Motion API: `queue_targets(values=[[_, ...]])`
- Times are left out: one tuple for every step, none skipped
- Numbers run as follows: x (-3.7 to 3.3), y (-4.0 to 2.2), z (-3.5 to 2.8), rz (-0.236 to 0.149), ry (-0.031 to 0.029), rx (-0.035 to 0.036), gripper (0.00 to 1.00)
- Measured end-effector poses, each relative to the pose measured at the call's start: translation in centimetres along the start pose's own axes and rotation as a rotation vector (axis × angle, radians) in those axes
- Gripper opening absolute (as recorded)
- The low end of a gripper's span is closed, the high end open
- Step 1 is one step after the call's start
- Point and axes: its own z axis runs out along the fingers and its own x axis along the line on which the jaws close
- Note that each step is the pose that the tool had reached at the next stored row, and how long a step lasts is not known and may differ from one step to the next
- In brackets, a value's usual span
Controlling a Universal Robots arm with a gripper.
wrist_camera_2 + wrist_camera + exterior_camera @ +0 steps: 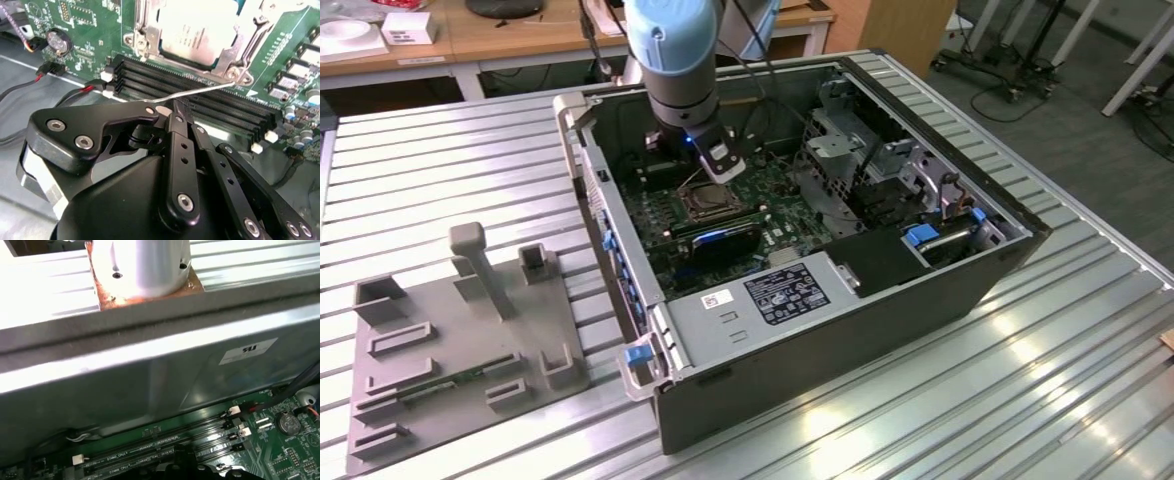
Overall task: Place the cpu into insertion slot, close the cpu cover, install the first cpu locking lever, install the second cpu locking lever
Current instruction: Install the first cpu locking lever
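The cpu (195, 25), a pale silver square, lies in the insertion slot (708, 200) on the green motherboard (90, 30) inside the open computer case (854, 300). The cpu cover (239, 56), a silver frame, lies flat over the chip's edges. A thin silver locking lever (205, 90) runs from the socket's corner above the black memory slots (225, 112). My gripper (167, 107) is shut on the lever's free end. In the exterior view the gripper (720, 165) hangs just behind the socket.
The case walls (150, 375) stand close around the board. A metal drive cage (854, 160) sits on the exterior view's right of the socket. Cables (30, 90) and a coin battery (58, 41) lie beside the slots. A grey fixture tray (454, 340) rests on the slatted table.
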Motion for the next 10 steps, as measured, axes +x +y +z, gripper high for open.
queue_targets(values=[[-0.01, 0.06, -0.11, 0.001, 0.0008, -0.0032, 0.11], [-0.01, 0.09, -0.19, 0.002, 0.0016, -0.0064, 0.11], [0.0, 0.1, -0.22, 0.003, 0.0022, -0.0095, 0.11], [0.03, 0.1, -0.25, 0.003, 0.0026, -0.0121, 0.11], [0.07, 0.1, -0.27, 0.003, 0.0021, -0.0127, 0.11], [0.12, 0.08, -0.28, 0.003, 0.0013, -0.0132, 0.11], [0.2, 0.06, -0.3, 0.002, 0.0002, -0.0138, 0.11], [0.26, 0.05, -0.32, 0.002, -0.0008, -0.0141, 0.11], [0.31, 0.04, -0.35, 0.001, -0.0017, -0.0145, 0.11], [0.35, 0.05, -0.39, 0.001, -0.0022, -0.0148, 0.11]])
